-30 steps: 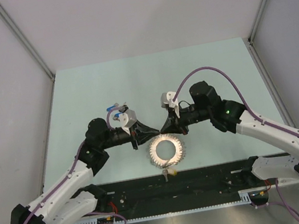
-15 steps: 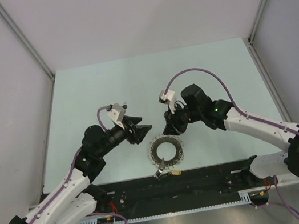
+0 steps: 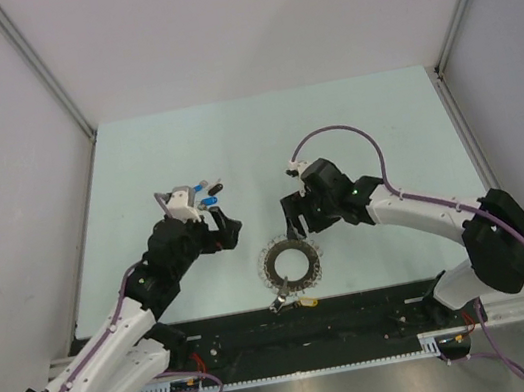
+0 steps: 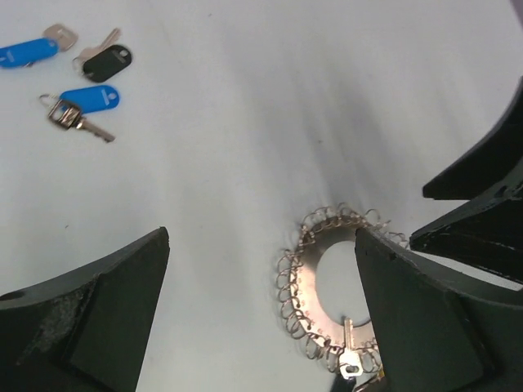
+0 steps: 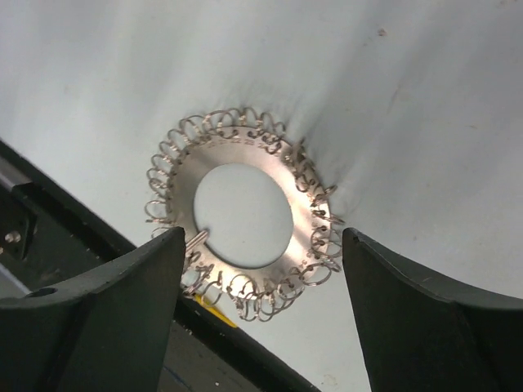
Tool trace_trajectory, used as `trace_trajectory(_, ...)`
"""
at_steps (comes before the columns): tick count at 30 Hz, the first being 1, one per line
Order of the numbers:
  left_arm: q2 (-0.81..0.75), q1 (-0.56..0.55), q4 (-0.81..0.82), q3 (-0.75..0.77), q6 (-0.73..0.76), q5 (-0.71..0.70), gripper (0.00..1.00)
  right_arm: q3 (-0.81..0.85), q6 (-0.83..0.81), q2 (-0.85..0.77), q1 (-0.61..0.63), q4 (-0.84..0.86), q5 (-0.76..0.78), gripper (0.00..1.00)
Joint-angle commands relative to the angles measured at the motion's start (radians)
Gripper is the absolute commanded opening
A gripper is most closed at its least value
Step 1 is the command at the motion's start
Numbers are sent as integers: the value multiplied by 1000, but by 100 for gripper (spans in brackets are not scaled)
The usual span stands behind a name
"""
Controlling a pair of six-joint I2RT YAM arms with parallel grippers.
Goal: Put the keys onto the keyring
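My left gripper (image 4: 260, 245) is spread wide, with nothing between its dark fingers (image 4: 98, 310). It hovers over the pale table (image 4: 245, 122), and the keyring (image 4: 304, 273) lies just inside its right finger. My right gripper (image 5: 263, 237) is almost as wide open and empty. It hangs at a slant near the ring's far edge, so from that wrist I see the whole loop framed between the two fingers. From overhead, the two claws face each other across the far side of the ring, close together but not touching it. The keyring lies flat: a silvery plate with a round hole, fringed all round with small wire loops. There are tiny stamped marks along its far arc, too small for me to read. At its near edge a silver key (image 4: 351, 359) lies across the loops with its blade pointing toward the hole and a yellow tag (image 3: 306, 302) beside it. I cannot tell whether that key is actually threaded on. The ring sits just short of the black rail (image 3: 363, 305) at the table's near edge. Three loose keys (image 4: 90, 98) lie well apart from the ring, at the upper left of my left wrist view. Two have blue heads and one has a black head, and all three heads look plain at this size.
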Motion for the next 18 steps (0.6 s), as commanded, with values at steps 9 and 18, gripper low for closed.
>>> trace_trajectory(9,-21,28,-131,68,1,-157,100,5,13,143,81,14,273,83)
trace_trajectory(18,-48,41,-142,90,70,-207,100,76,-37,302,121,0,391,73)
